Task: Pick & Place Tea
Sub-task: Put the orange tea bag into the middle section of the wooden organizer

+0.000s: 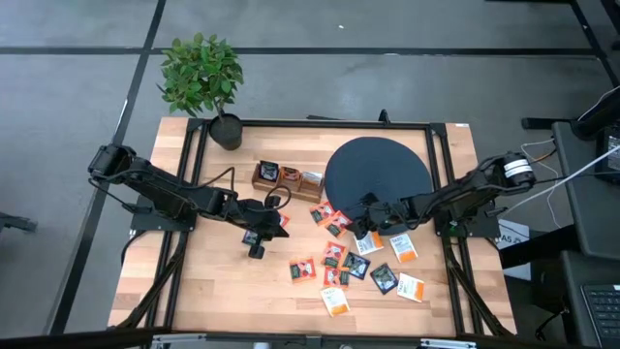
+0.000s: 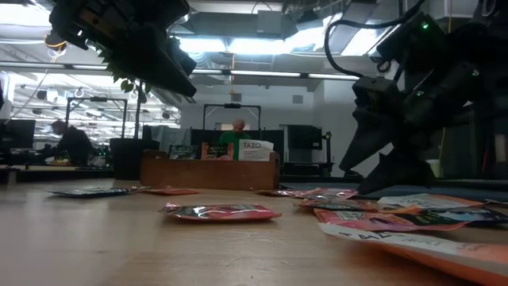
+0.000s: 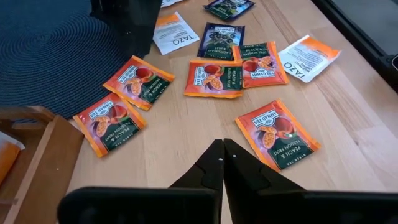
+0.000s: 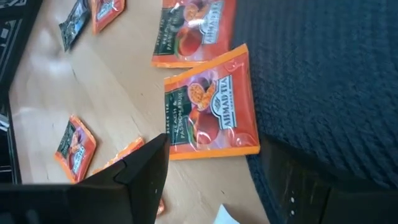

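Note:
Several tea sachets lie flat on the wooden table, mostly red-orange and dark green, a few white with orange. My right gripper is open and low at the near edge of the black round disc. Its fingers stand on either side of a red-orange sachet, which lies partly on the disc's rim. Whether they touch it, I cannot tell. My left gripper is shut and empty, above the table left of the sachets; the nearest is a red-orange one.
A long wooden compartment tray stands left of the disc and holds some sachets. A potted plant is at the far left corner. Black frame rails run along the table's sides. Bare wood lies at the near left.

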`<move>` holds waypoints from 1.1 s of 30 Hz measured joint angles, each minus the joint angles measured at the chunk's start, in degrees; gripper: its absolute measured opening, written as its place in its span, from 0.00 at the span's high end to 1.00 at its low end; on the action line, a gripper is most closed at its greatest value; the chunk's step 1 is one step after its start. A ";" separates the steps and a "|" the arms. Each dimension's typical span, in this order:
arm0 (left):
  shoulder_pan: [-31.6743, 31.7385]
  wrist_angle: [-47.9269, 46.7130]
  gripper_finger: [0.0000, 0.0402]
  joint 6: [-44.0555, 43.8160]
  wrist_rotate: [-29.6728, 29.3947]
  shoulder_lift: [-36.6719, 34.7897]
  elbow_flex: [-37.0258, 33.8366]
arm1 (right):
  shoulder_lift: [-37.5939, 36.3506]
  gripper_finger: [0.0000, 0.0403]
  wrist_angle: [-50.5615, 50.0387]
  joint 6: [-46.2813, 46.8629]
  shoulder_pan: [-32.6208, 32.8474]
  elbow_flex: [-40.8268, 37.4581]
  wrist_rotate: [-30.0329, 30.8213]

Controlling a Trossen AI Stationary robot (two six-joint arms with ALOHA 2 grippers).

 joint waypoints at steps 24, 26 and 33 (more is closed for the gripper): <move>-0.11 -0.22 0.99 0.13 0.02 0.00 0.00 | 3.73 0.37 -3.79 -2.19 0.00 7.30 -2.43; -0.11 -0.22 1.00 0.14 0.00 0.00 0.00 | 3.73 0.39 -3.65 -3.27 0.00 7.30 -2.31; -0.11 -0.18 0.98 0.11 0.00 0.00 0.00 | 3.73 0.60 -3.40 -8.64 0.00 8.91 -1.55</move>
